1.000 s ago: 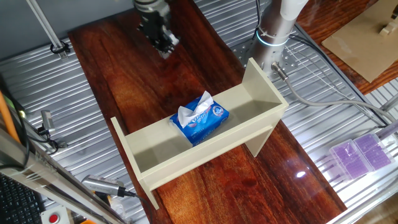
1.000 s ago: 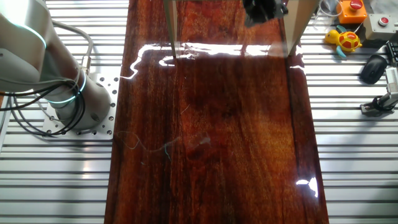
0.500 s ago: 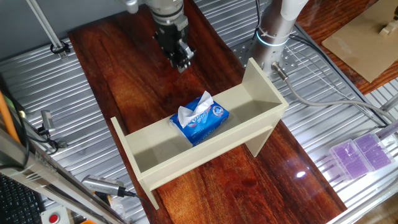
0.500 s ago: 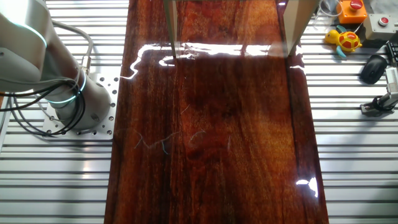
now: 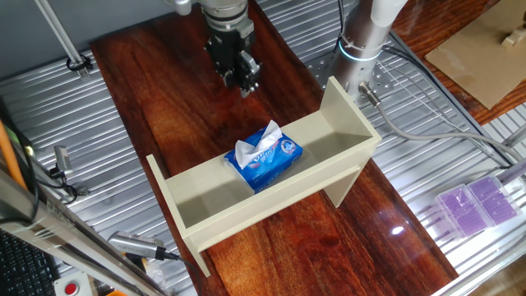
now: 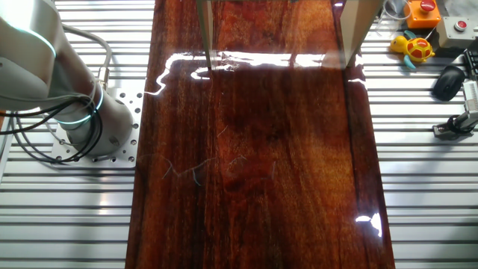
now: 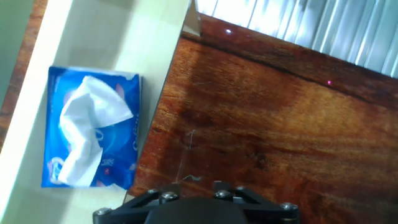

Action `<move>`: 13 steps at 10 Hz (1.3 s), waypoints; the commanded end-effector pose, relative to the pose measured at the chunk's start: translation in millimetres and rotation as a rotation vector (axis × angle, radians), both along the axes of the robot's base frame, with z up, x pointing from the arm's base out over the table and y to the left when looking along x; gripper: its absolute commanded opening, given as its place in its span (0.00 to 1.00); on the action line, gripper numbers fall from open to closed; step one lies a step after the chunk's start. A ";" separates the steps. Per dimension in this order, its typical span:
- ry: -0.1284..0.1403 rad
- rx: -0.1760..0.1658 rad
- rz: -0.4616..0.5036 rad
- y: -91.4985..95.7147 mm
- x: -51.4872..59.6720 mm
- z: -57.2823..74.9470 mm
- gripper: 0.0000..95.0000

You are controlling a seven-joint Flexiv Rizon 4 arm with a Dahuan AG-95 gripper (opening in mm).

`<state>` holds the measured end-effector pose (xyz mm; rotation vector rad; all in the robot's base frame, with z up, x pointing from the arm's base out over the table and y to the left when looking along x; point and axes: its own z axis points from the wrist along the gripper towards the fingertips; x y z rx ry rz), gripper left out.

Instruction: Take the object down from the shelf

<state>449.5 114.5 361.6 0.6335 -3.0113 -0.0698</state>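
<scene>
Black two-finger claw hangs above the dark polished wooden bench, behind the long cream trough-shaped shelf; whether its fingers are parted cannot be told. Inside the trough lies the small blue tissue pack with white tissue poking out.

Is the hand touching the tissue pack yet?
No, the hand hangs over bare wood, apart from the tissue pack lying in the shelf.

Gripper shifting from 11 o'clock corner of surface toward 5 o'clock, closing on shelf; already dropped out of other fixed view.
</scene>
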 end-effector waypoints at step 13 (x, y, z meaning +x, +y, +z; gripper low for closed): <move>-0.013 0.074 -0.239 80.3 14.3 7.0 0.80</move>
